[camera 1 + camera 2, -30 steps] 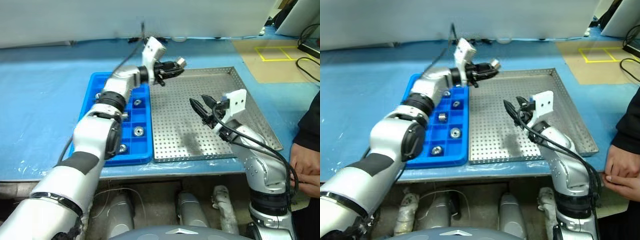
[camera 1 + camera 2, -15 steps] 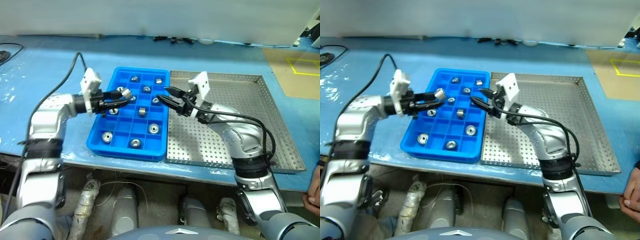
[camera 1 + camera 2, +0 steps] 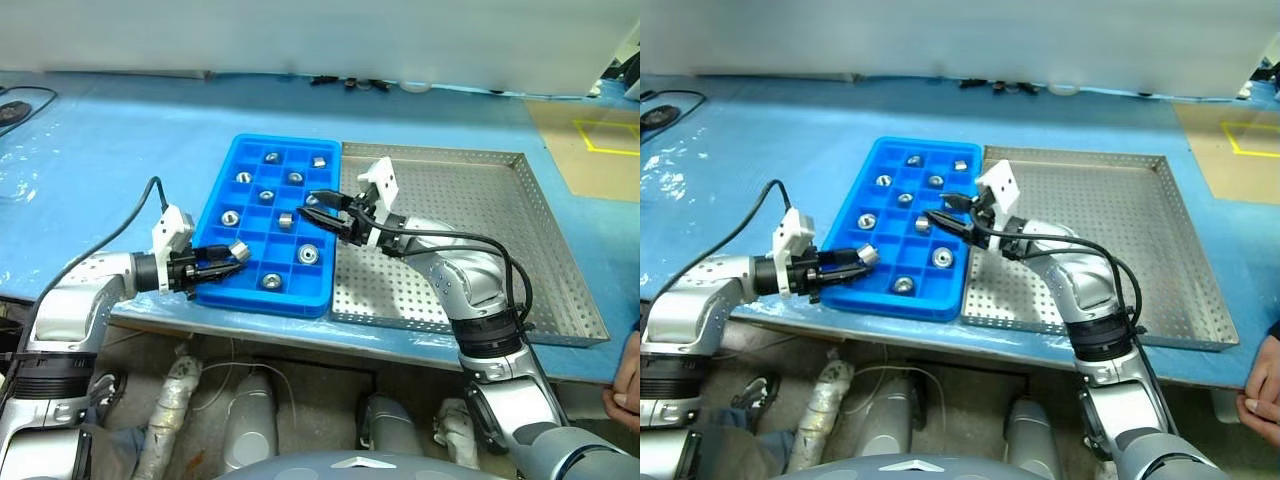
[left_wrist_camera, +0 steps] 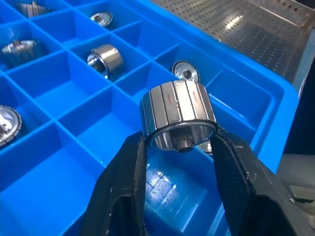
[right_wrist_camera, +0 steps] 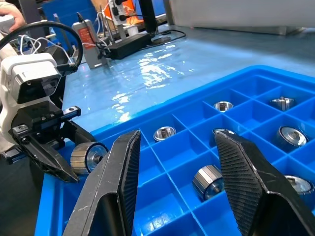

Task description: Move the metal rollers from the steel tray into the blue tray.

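Roller point(image 4: 178, 119) pinched in my left pincer point(image 3: 226, 259) at the blue tray's point(image 3: 222, 186) near corner; my right pincer point(image 3: 318, 211) spread, empty, above tray.

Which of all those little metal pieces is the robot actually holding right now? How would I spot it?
Find the blue tray left of the steel tray. At its near left corner, the left gripper is shut on one metal roller. Unlike the other rollers lying in compartments, it is pinched between two black fingers, above the tray.
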Controlling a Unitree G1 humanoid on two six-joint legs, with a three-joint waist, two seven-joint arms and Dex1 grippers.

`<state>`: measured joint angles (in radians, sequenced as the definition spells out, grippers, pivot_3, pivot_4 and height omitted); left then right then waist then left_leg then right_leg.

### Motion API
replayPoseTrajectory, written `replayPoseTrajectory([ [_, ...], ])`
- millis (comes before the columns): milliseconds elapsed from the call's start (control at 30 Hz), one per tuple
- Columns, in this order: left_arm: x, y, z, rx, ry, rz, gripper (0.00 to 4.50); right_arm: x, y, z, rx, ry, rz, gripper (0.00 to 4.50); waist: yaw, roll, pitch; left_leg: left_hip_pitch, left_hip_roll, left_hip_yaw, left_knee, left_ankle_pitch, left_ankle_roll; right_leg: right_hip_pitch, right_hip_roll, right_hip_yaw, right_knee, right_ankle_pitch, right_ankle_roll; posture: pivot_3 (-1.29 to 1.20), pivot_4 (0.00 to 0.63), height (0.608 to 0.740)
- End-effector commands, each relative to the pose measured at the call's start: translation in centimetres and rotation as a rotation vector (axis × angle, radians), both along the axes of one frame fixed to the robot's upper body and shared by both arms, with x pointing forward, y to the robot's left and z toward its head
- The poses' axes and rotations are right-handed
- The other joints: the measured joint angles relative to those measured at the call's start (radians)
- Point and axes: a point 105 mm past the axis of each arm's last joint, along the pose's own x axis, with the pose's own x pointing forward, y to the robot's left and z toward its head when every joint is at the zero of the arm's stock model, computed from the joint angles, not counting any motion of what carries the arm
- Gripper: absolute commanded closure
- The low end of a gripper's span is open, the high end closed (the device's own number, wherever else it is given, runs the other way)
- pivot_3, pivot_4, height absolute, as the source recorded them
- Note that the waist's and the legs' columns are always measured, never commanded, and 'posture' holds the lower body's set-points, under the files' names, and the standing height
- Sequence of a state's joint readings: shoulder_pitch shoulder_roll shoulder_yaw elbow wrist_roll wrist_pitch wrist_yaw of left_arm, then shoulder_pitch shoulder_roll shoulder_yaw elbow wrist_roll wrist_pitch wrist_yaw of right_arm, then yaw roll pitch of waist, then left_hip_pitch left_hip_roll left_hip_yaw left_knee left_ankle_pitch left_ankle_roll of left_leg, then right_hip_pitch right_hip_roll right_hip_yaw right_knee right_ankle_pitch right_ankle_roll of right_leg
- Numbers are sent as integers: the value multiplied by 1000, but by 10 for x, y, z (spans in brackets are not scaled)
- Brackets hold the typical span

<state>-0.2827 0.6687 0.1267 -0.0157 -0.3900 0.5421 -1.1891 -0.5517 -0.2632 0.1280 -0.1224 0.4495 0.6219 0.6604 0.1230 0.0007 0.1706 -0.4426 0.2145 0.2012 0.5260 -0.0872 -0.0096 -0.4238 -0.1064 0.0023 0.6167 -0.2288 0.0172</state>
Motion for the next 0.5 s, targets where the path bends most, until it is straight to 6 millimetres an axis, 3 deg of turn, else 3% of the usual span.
replayPoseTrajectory([
  [33,15,5,12,0,-65,45,2923,-5,-1,11,19,-48,-8,1966,1,0,0,0,0,0,0,0,0,0,0,0,0,0,0,46,150,740],
  [167,30,5,17,-16,-86,90,2923,-5,-2,10,19,-49,-24,1966,0,0,0,0,0,0,1,0,0,0,1,0,0,0,0,33,150,740],
  [367,29,-6,8,-2,-63,45,2923,-4,-6,8,14,-47,-47,1966,-3,-1,0,0,1,0,1,0,0,0,1,1,0,0,0,16,150,740],
  [500,35,1,1,6,-43,89,2923,-4,-7,6,15,-45,-58,1966,-3,-1,0,0,1,0,2,0,0,0,1,1,0,0,0,9,150,740],
])
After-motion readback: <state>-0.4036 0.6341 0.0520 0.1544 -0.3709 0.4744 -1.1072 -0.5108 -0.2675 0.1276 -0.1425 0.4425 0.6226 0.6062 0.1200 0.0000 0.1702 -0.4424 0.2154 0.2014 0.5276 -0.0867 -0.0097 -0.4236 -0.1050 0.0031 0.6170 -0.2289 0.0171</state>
